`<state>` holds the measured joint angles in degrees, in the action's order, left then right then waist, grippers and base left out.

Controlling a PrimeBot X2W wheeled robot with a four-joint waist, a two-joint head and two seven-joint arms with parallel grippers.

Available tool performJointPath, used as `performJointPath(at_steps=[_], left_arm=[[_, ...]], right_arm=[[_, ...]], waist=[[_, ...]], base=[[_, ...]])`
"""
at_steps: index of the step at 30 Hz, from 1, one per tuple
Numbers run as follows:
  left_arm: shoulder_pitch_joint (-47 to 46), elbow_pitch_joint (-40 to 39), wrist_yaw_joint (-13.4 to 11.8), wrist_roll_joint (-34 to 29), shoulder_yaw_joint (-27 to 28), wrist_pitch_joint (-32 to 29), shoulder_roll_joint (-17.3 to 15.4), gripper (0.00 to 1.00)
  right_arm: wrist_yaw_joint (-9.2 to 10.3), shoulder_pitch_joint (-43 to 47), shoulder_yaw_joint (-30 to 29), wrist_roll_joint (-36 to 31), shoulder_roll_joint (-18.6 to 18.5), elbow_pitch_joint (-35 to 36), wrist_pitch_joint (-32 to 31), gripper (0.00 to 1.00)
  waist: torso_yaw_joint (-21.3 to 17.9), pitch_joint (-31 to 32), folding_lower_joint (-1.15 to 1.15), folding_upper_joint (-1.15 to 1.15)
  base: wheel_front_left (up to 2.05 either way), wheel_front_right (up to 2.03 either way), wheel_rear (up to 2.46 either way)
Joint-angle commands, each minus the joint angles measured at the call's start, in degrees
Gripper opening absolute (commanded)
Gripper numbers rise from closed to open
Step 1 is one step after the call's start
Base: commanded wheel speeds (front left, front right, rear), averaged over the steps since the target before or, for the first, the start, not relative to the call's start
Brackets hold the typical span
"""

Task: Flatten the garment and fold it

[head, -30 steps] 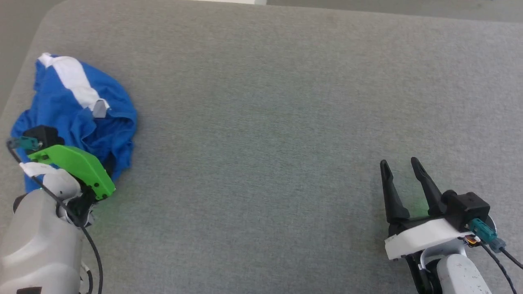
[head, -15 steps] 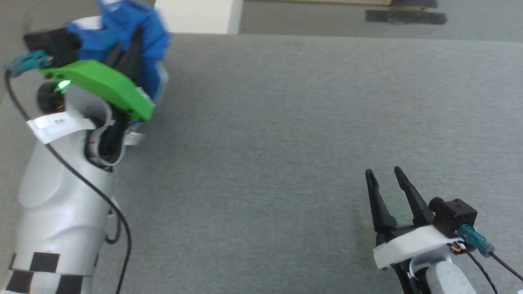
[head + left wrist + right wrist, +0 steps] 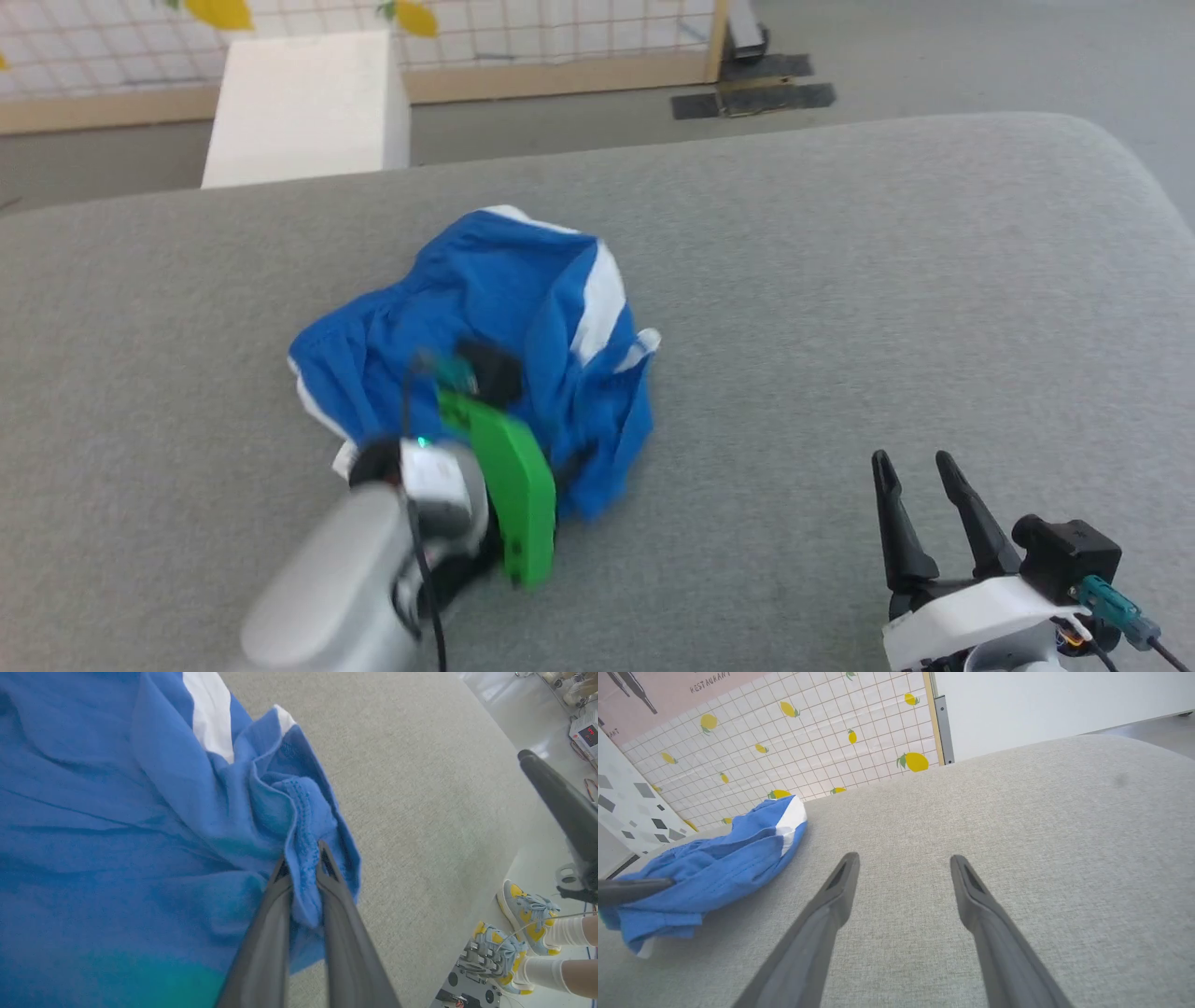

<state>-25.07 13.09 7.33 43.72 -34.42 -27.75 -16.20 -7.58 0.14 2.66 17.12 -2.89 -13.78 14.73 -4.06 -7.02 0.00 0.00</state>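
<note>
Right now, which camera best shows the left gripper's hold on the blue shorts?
The left wrist view: the left gripper is shut on a bunched fold of the shorts. In the head view its green housing mostly covers the grip. The right wrist view catches one dark finger at the heap.

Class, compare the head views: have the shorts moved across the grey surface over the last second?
Yes. The shorts, clamped in the left end effector, went from the surface's left edge toward its middle, though the camera also shifted.
</note>
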Motion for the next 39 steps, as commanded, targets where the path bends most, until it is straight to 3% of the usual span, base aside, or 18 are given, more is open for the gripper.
performJointPath(at_steps=[1, 5, 6, 7, 12, 15, 20, 22, 25, 29, 35, 39], left_arm=[[2.22, 1.13, -0.11, -0.07, -0.52, -0.18, 0.23, 0.00], [6.90, 4.15, -0.40, 2.36, -1.39, -0.11, 1.97, 0.00], [7.32, 4.27, -0.63, 3.04, -0.68, 0.85, 2.44, 0.16], [7.44, 4.14, -0.86, 3.80, 0.20, 1.69, 2.83, 1.00], [5.92, 0.89, -1.57, 6.56, 7.20, 9.08, 3.02, 1.00], [5.59, -1.40, -2.83, 4.77, 12.29, 17.36, 1.20, 1.00], [9.11, -1.91, -5.27, -5.34, 17.71, 37.56, -2.89, 1.00], [11.60, -1.06, -6.96, -8.20, 18.80, 41.02, -3.38, 1.00], [15.49, -0.94, -9.19, -11.71, 20.05, 42.44, -3.09, 1.00], [20.58, -3.68, -10.90, -13.94, 23.68, 42.70, -0.37, 1.00], [25.26, -6.92, -9.49, -16.79, 27.38, 42.73, 3.26, 1.00], [24.96, -7.11, -8.08, -18.18, 28.80, 42.73, 4.31, 1.00]], right_arm=[[0.09, 0.37, 0.05, 0.01, 0.02, 0.38, 0.27, 1.00], [0.09, 0.44, -0.39, 0.29, 0.02, 0.52, 0.27, 1.00], [0.09, 0.40, -0.29, 0.37, 0.02, 0.57, 0.27, 1.00], [0.09, 0.37, -0.24, 0.38, 0.02, 0.59, 0.27, 1.00], [0.09, 0.43, -0.07, 0.47, 0.02, 0.35, 0.27, 1.00], [0.09, 0.51, 0.08, 0.62, 0.02, -0.17, 0.27, 1.00], [0.09, 0.99, 0.14, 0.66, 0.02, -0.77, 0.27, 1.00], [0.09, 1.26, 0.18, 0.64, 0.02, -1.03, 0.27, 1.00], [0.09, 1.69, 0.41, 0.66, 0.02, -2.45, 0.27, 1.00], [0.09, 0.66, 1.18, 1.16, 0.02, -6.27, -0.17, 1.00], [0.09, -8.73, 4.12, 0.72, 0.02, -11.34, -7.32, 1.00], [0.09, -17.36, 8.05, -0.44, 0.02, -16.18, -18.05, 1.00]], waist=[[-1.71, 1.20, 0.00, 0.00], [-1.50, 1.36, 0.00, 0.00], [-1.23, 1.43, 0.00, 0.00], [-0.91, 1.50, 0.00, 0.00], [1.02, 2.61, 0.00, 0.00], [1.97, 3.62, 0.00, 0.00], [3.12, 5.25, 0.00, 0.00], [3.51, 5.74, 0.00, 0.00], [4.16, 6.32, 0.00, 0.00], [4.86, 6.50, 0.00, 0.00], [5.83, 5.16, 0.00, 0.00], [6.70, 3.45, 0.00, 0.00]], base=[[0.00, 0.00, 0.00], [0.00, 0.00, 0.00], [0.00, 0.00, 0.00], [0.00, 0.00, 0.00], [0.00, 0.00, 0.00], [0.00, 0.00, 0.00], [0.00, 0.00, 0.00], [0.00, 0.00, 0.00], [0.00, 0.00, 0.00], [0.00, 0.00, 0.00], [0.00, 0.00, 0.00], [0.00, 0.00, 0.00]])
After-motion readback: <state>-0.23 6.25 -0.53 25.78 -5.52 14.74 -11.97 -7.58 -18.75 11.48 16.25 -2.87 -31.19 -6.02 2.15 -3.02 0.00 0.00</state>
